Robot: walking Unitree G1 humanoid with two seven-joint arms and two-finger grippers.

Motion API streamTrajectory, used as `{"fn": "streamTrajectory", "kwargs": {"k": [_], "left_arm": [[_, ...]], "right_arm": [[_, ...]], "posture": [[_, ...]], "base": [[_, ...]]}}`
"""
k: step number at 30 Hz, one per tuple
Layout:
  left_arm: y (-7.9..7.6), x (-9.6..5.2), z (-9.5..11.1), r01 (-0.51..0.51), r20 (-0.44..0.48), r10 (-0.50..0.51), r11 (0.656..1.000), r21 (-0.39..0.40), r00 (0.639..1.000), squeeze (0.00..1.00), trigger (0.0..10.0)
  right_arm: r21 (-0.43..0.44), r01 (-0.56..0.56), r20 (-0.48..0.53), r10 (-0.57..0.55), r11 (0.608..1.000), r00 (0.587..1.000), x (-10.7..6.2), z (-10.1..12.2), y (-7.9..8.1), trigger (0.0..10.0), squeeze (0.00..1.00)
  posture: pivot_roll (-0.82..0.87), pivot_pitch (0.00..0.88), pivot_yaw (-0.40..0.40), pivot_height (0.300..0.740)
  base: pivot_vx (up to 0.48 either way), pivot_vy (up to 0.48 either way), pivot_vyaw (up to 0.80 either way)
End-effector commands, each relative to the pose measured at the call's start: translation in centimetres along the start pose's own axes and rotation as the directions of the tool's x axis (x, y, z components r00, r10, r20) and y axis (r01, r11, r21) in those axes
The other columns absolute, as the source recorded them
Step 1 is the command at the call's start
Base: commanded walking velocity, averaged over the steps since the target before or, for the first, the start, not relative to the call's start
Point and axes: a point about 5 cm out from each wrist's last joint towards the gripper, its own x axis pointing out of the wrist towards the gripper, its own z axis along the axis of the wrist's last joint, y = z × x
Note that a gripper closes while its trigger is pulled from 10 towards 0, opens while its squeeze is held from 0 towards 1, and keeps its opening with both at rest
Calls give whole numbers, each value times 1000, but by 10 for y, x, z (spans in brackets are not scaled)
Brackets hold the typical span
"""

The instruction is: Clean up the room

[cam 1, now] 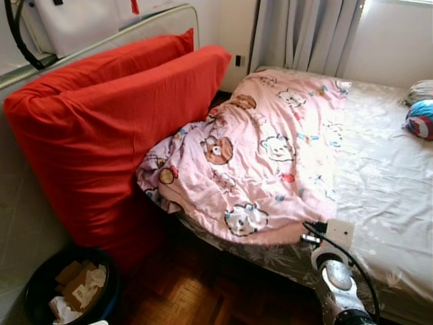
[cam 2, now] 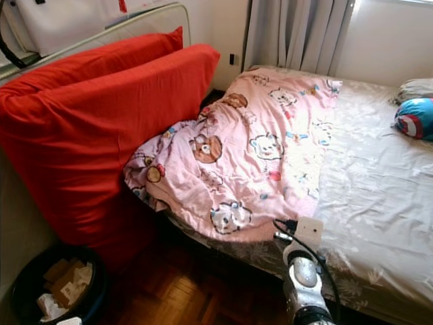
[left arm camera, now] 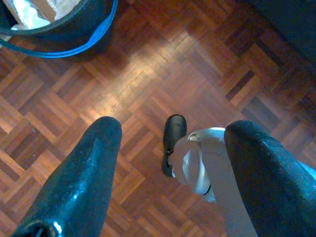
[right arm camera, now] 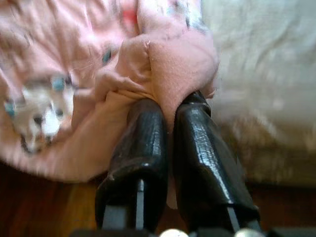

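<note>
A pink cartoon-print blanket [cam 1: 264, 149] lies rumpled across the left half of the bed, over a pale sheet [cam 1: 392, 183]. At the bed's near edge, my right gripper [right arm camera: 170, 106] is shut on a fold of the blanket's hem. A bunch of pink cloth [right arm camera: 173, 64] is pinched between its fingertips. The silver right arm [cam 1: 336, 277] rises from the lower right toward that hem. My left gripper [left arm camera: 173, 126] hangs open above the parquet floor [left arm camera: 148, 74], holding nothing.
Two big red cushions [cam 1: 115, 128] lean against the wall left of the bed. A dark bin [cam 1: 34, 288] with paper and cardboard stands on the floor below them. A blue and red item [cam 1: 421, 118] lies at the bed's far right. Grey curtains [cam 1: 304, 34] hang behind.
</note>
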Motion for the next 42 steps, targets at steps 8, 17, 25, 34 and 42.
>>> {"fn": "streamTrajectory", "kwargs": {"k": [8,17,25,34,42], "left_arm": [[3,-1,-2,-10,-10,10,1000,17,1000,0,10000],[4,-1,-2,-12,-9,12,1000,21,1000,0,10000],[4,-1,-1,-9,-9,9,999,31,1000,0,10000],[4,-1,-1,-6,-9,6,999,36,1000,0,10000],[4,-1,-1,-2,-9,3,999,42,1000,0,10000]], "right_arm": [[-23,13,-152,-16,1000,988,-5,-23,-9,10000,0],[-27,32,-237,-37,999,971,-11,-41,-19,10000,0],[-27,36,-248,-42,999,968,-12,-44,-22,10000,0],[-33,40,-253,-48,999,966,-13,-45,-24,10000,827],[-41,59,-260,-68,997,963,-14,-47,-27,10000,969]], "posture": [[2,34,-7,740],[6,37,-3,740],[7,38,-2,740],[9,37,-3,740],[10,38,-3,740]], "base": [[0,0,0],[0,0,0],[0,0,0],[0,0,0],[0,0,0]]}}
